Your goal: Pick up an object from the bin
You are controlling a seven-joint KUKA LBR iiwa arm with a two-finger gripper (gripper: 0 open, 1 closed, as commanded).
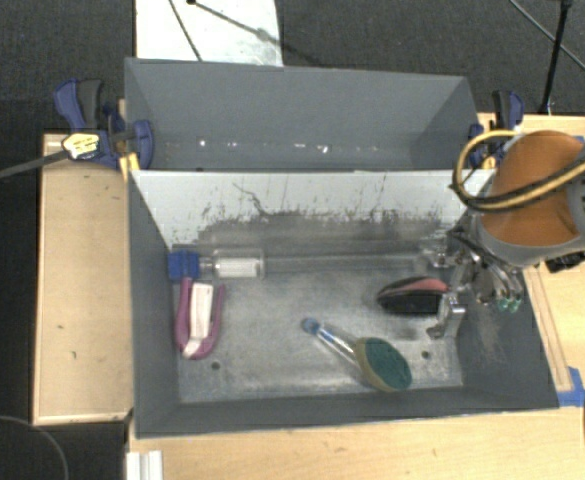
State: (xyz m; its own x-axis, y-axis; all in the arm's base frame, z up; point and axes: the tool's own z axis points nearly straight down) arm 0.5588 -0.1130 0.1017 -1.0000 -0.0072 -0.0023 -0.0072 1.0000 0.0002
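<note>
Right now end effector [450,303] sits beside black-and-red object [410,296] at right of bin [272,363]; grip state unclear, so centre over it before closing.

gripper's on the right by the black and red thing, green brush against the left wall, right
No. In the camera view the green brush lies at the front, right of middle, not left. The gripper is by the black and red thing.
</note>
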